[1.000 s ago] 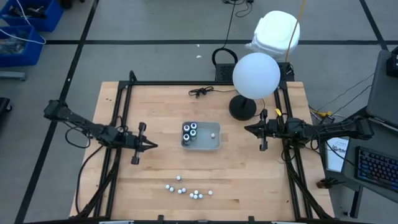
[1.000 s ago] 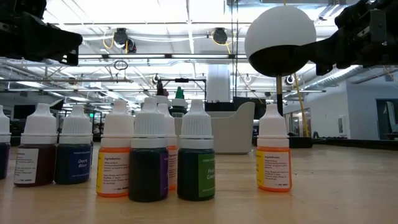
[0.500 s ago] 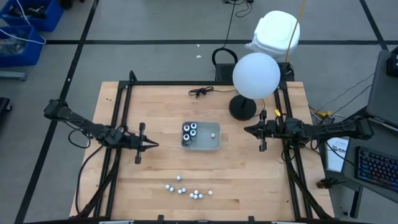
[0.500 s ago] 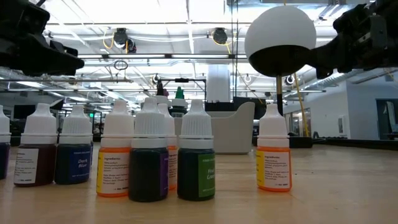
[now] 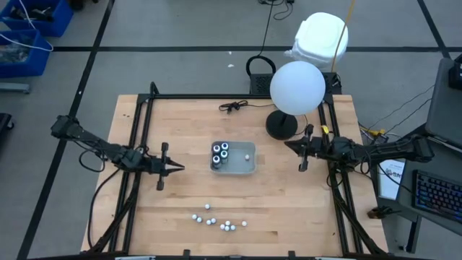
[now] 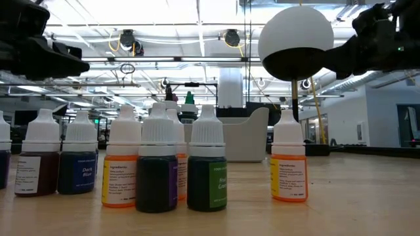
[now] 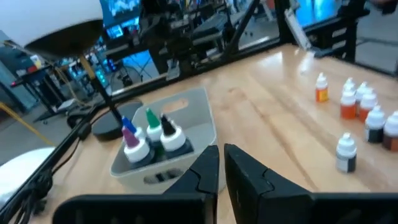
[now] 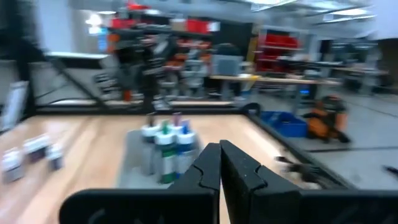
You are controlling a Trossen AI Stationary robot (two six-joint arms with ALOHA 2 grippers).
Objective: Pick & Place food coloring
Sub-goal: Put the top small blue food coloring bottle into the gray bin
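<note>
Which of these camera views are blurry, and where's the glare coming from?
Right wrist view: smeared throughout, the tray and its bottles soft. Left wrist view: mildly soft, the loose bottles fuzzy. Low view: near bottles sharp, ceiling lights glaring behind them. High view: evenly lit, the white globe lamp brightest.

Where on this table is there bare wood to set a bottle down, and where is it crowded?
Bare wood lies between the left gripper and the tray, between the tray and the right gripper, and along the far edge past the cable. The near middle is crowded with small bottles; the tray's left end holds four bottles; the lamp base fills the far right.
</note>
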